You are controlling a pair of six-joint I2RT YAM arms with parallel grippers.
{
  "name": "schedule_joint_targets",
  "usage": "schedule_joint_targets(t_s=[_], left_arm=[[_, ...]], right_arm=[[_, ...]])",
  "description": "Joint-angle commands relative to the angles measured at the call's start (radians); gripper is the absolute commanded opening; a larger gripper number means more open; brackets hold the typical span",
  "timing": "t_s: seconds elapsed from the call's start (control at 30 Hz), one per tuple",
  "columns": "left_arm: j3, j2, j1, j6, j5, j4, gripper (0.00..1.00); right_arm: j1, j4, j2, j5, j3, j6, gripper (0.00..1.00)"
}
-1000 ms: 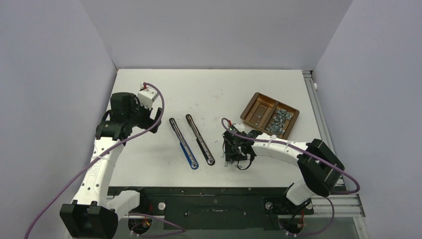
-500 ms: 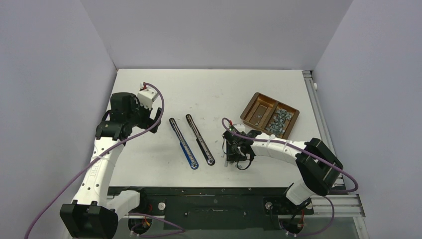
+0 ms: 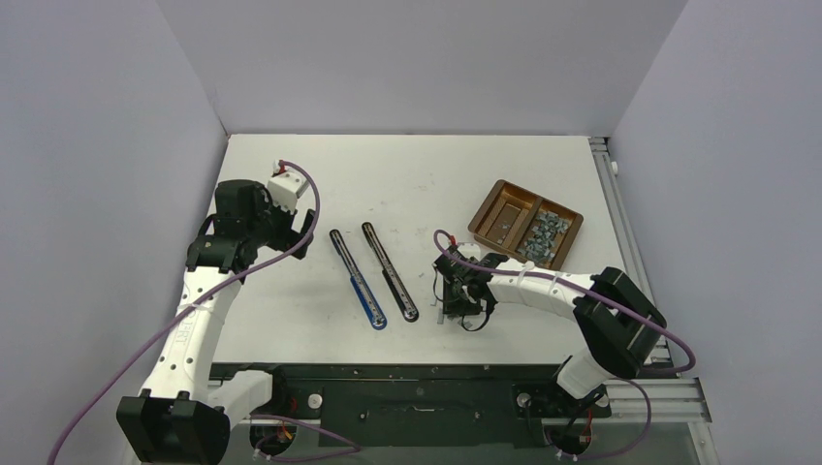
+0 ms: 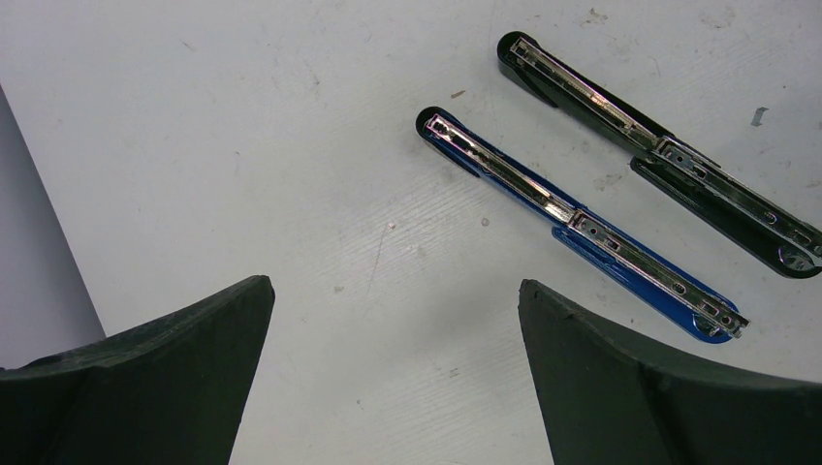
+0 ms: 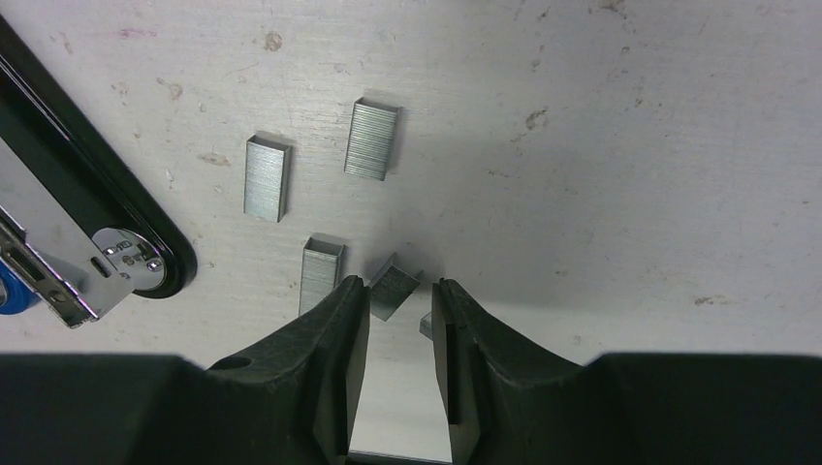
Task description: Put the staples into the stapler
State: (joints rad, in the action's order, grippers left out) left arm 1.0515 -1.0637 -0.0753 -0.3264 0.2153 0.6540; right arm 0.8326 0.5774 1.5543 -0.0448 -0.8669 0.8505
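Observation:
Two staplers lie opened flat mid-table: a blue one (image 3: pixel 357 281) (image 4: pixel 582 223) and a black one (image 3: pixel 390 272) (image 4: pixel 659 155). Several silver staple blocks lie loose on the table just right of the black stapler's end (image 5: pixel 87 223). My right gripper (image 3: pixel 453 312) (image 5: pixel 399 285) is low over them, its jaws narrowly open. A tilted staple block (image 5: pixel 395 291) sits between the fingertips, not clamped. Other blocks (image 5: pixel 268 177) (image 5: pixel 372 139) (image 5: pixel 321 271) lie beyond. My left gripper (image 3: pixel 276 235) (image 4: pixel 393 291) is wide open and empty, left of the staplers.
A brown two-compartment tray (image 3: pixel 490 215) stands at the right, with several more staples (image 3: pixel 543 235) in its right compartment. A small staple piece (image 5: pixel 426 325) lies against my right finger. The table's near edge is close behind my right gripper.
My right gripper has shifted very slightly over the loose staples. The left arm and both staplers have not moved.

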Motion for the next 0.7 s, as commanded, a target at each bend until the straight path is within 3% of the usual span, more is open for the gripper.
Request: schedule_joint_targets(t_s=[0.0,0.67], left_arm=[[0.011,0.025,0.008,-0.010,-0.006,-0.033,0.96],[0.005,0.039,0.009,-0.012,0.001,-0.033,0.96]], right_arm=[[0.004,0.011,0.014,-0.038,0.007,0.025,0.30],[0.011,0.038,0.056,-0.068,-0.048,-0.018,0.30]])
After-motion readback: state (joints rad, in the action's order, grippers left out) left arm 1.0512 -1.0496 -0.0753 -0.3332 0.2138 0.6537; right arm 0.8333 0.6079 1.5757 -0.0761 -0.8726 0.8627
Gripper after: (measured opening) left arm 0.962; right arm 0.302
